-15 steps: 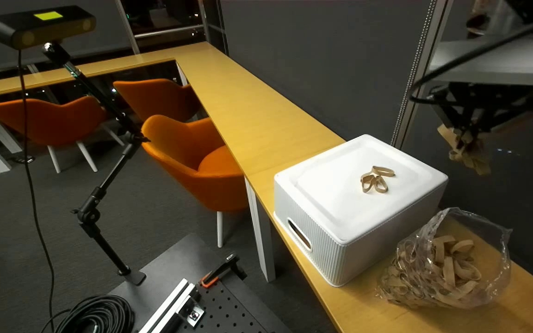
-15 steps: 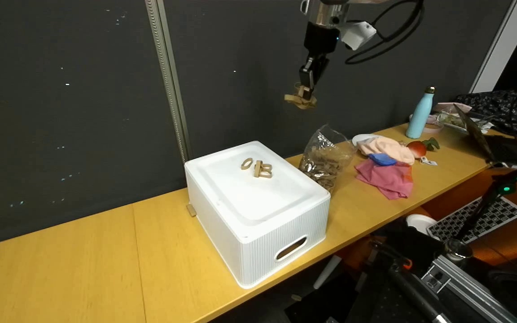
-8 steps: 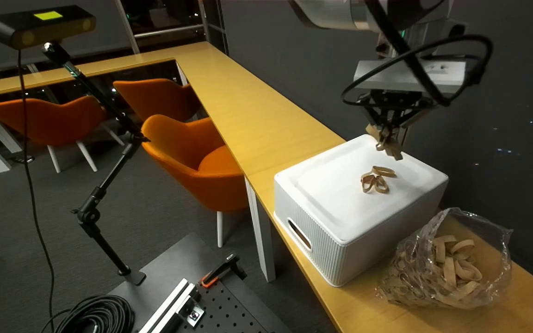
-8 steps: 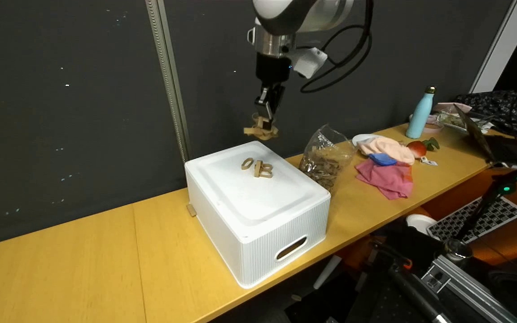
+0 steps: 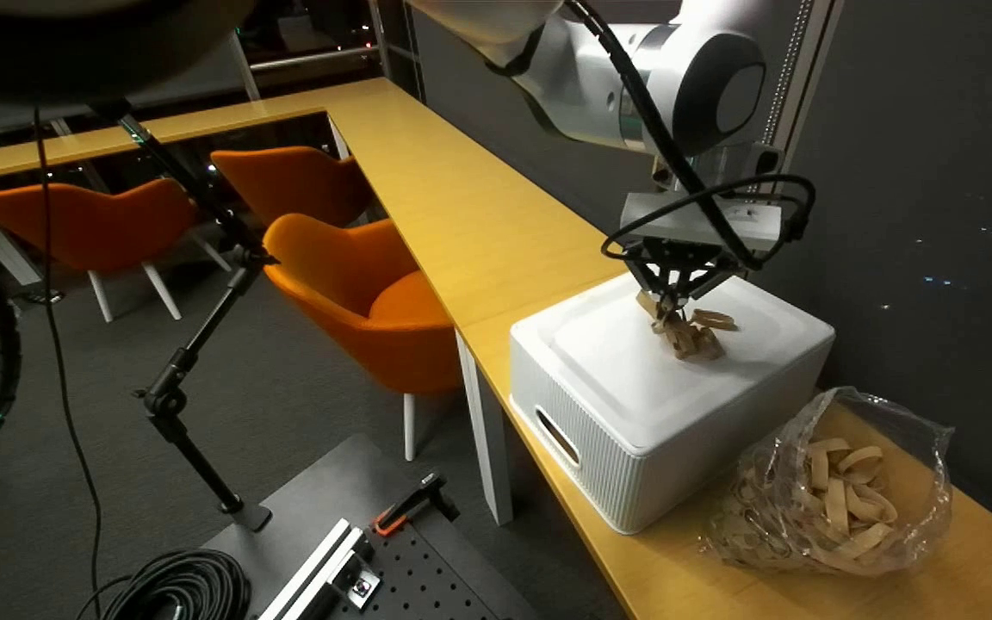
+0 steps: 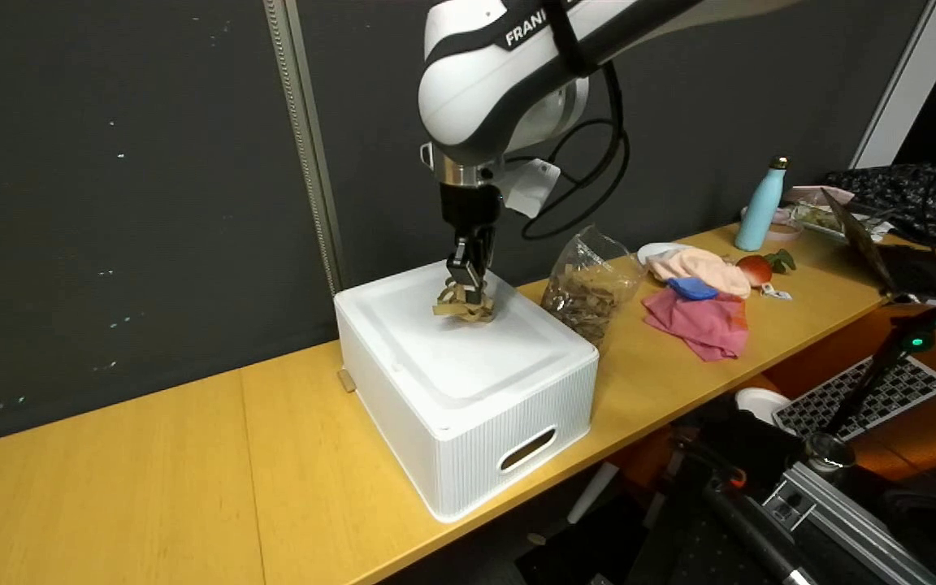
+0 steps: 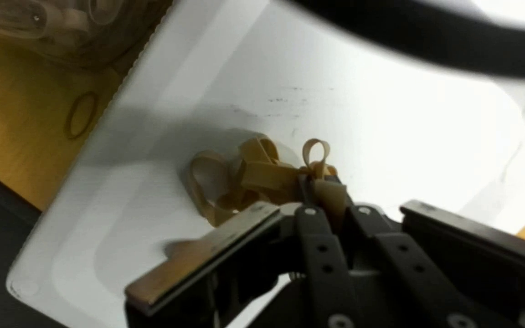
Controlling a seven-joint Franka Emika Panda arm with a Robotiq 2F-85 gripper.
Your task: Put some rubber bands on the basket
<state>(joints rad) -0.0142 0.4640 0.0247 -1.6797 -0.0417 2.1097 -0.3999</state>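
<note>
Clearly, in an exterior view, a black two-fingered gripper hung low over a white ribbed plastic basket with a flat top. Its fingers were drawn narrow around a bunch of tan rubber bands; a loose tan loop lay beside them on the basket. In an exterior view, the basket stood near the open long edge of a pale-wood tabletop; a clear plastic bag of spare bands sat just beside it, nearer the edge along the dark wall. In the wrist view, the fingertips pinched part of the bunch; whether any loop of it touched the basket could not be told. The step in hand seemed to be the release, not yet done. Next, the fingers would have to spread, then rise straight up without snagging a loop.
</note>
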